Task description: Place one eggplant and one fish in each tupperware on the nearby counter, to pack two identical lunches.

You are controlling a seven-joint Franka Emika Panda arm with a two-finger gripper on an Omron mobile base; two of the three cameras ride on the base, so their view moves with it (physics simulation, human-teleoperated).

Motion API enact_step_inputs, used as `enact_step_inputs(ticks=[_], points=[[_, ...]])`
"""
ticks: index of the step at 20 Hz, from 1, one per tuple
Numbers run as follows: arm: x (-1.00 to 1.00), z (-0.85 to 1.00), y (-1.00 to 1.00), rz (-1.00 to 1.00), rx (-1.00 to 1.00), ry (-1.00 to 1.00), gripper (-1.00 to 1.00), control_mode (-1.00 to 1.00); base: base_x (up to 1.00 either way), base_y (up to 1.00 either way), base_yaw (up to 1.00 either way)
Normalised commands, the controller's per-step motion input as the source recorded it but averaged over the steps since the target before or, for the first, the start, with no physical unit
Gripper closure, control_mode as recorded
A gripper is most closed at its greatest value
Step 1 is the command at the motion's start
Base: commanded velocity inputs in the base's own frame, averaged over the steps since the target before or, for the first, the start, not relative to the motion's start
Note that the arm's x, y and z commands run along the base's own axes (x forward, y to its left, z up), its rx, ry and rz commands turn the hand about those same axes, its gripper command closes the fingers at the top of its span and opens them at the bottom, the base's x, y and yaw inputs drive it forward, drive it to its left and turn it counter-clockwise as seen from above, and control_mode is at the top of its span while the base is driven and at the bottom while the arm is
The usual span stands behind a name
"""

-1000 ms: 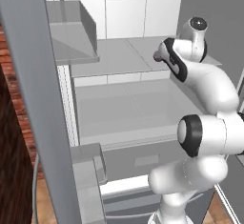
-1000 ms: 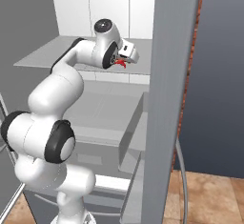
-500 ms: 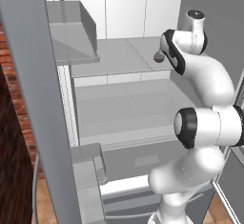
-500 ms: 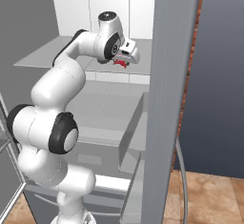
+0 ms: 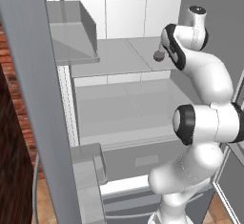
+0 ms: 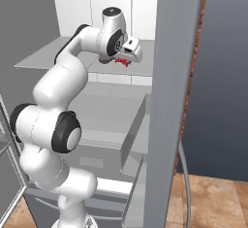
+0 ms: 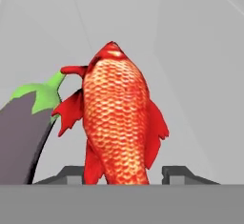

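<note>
A bright red-orange fish (image 7: 119,123) stands on end between my two finger tips, its scaled belly facing the hand camera. My gripper (image 7: 126,173) is shut on the fish, over the upper fridge shelf. Beside the fish on the left lies a mauve-brown eggplant (image 7: 21,137) with a green cap, close to the fish's fin. From the right base, the red fish (image 6: 123,63) peeks out under the gripper (image 6: 127,57). From the left base, the eggplant (image 5: 158,55) shows as a small dark lump next to the wrist. The tupperware and the counter are out of view.
The arm reaches into an open fridge with grey shelves (image 5: 119,61) stacked one above another. The open door with its bins (image 5: 71,37) stands at the left of the left base view. A tall grey door panel (image 6: 169,101) stands close to the right of the arm.
The jaws have closed from wide open onto the red fish. The wrist has shifted slightly over the upper shelf.
</note>
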Motion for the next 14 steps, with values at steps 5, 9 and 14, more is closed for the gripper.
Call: enact_step_inputs(ticks=[5, 9, 14], points=[[-1.0, -0.73, 0.06, -0.03, -0.01, -0.31, 1.0, -1.0, 0.0, 0.0, 0.0], [-1.0, -0.04, 0.08, -0.01, 0.0, -0.1, 1.0, -1.0, 0.0, 0.0, 0.0], [-1.0, 0.53, 0.1, 0.0, 0.0, 0.02, 1.0, -1.0, 0.0, 0.0, 0.0]])
